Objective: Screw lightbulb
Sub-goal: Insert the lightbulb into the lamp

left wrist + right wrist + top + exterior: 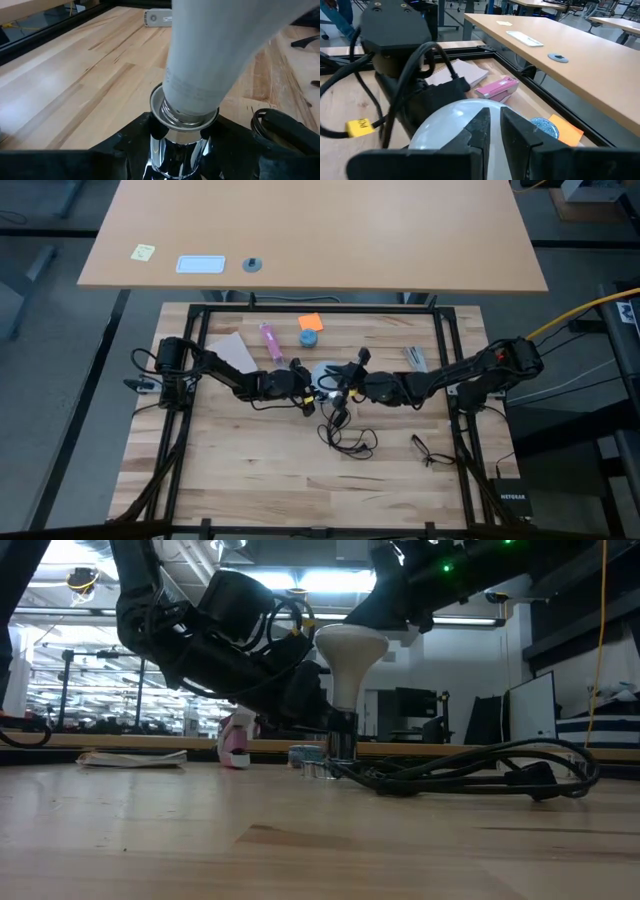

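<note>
From above, we see both dark arms meeting at the middle of the pale wooden table (250,470), the left gripper (305,395) and the right gripper (345,388) close together over the round shiny silver lamp base (326,370) with its black cord (345,438) trailing toward the near edge. The small blue round object (308,338) and an orange sticky note (310,322) lie side by side, toward the far side.

At table height, the frosted white lightbulb (350,655) stands upright, globe up and narrow neck down, its long axis vertical, seated in the chrome socket (342,745) of the lamp. The left arm's dark body sits just beside the socket; the other arm comes down onto the globe from above.

Through the left wrist camera, the bulb's neck (200,75) enters the socket rim (160,107), with metal thread still showing at the joint, so we judge it not fully screwed in. The left gripper's dark fingers (135,137) clasp the chrome stem on both sides, steadying it.

Through the right wrist camera, the right gripper's fingers (480,132) sit nearly together, pressed on top of the white globe (445,122), which lies directly beneath them. We judge the coming twist belongs to the right arm, turning about the bulb's vertical axis while the left holds the socket.
</note>
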Controlling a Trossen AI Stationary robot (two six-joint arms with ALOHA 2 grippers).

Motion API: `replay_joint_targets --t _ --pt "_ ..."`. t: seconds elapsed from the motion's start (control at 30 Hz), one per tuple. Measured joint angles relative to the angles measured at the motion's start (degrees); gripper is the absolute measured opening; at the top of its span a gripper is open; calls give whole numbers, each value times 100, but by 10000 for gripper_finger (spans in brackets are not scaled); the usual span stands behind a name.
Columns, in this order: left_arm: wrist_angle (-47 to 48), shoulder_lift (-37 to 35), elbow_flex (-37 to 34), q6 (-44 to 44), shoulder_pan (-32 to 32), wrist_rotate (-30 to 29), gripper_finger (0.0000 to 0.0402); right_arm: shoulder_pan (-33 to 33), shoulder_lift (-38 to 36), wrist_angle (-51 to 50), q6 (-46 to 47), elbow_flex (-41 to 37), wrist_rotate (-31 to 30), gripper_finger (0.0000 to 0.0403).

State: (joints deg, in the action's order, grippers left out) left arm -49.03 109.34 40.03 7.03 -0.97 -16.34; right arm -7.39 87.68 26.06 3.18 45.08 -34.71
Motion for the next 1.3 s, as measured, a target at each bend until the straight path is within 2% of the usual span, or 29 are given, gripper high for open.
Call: replay_joint_targets --t 1.03,1.3 --pt "51 0 13 48 -2 -15 184 115 256 142 -44 -2 49 50" --pt "55 0 13 674 -55 -21 200 106 258 140 -50 -7 38 50"
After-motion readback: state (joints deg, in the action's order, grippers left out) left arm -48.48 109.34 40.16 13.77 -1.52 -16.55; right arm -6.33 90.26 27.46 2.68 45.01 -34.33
